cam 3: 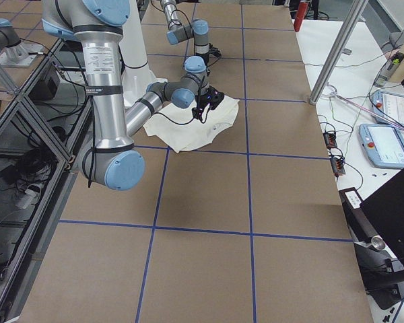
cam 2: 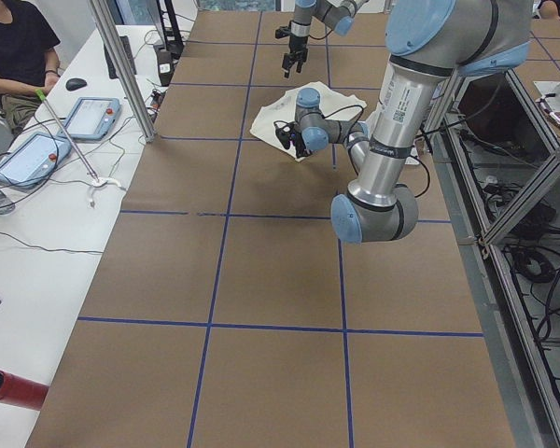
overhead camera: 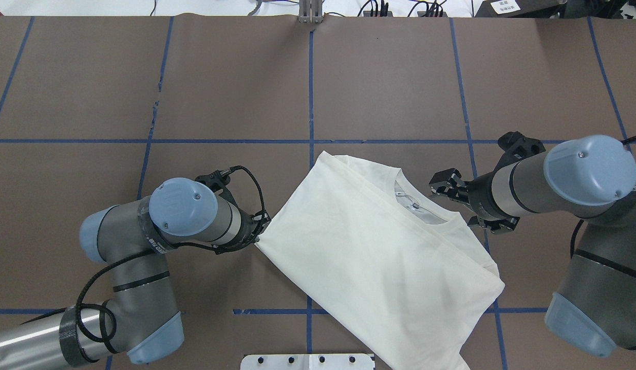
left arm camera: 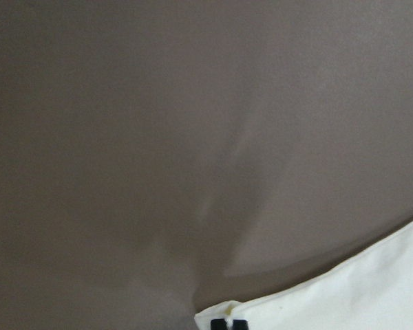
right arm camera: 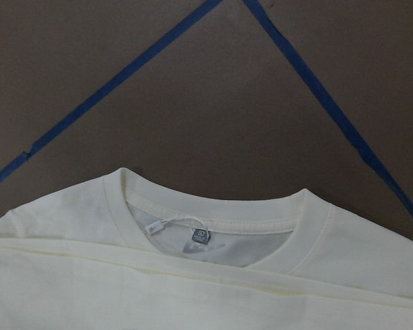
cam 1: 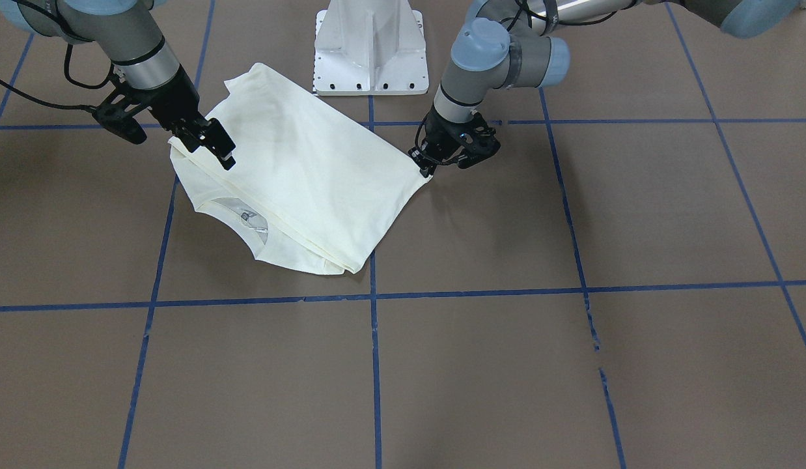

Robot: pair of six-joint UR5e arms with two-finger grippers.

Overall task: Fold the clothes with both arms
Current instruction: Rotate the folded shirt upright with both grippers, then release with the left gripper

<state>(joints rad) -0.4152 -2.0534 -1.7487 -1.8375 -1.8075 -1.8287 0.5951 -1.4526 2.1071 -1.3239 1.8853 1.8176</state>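
The cream-white T-shirt [cam 1: 299,176] lies folded on the brown table near the robot's base, plain side up, so the print is hidden. Its collar with a small label [right arm camera: 201,236] faces away from the robot. My left gripper [cam 1: 426,170] is low at the table and shut on a corner of the shirt's edge. The left wrist view shows its fingertips [left arm camera: 238,324] together on that corner. My right gripper [cam 1: 211,144] is open and empty, just above the shirt's shoulder beside the collar [overhead camera: 415,203].
The white pedestal base [cam 1: 370,52] stands just behind the shirt. Blue tape lines [cam 1: 374,365] divide the brown table top. A side table with tablets [cam 2: 37,154] and a seated person [cam 2: 14,47] is beyond the far edge.
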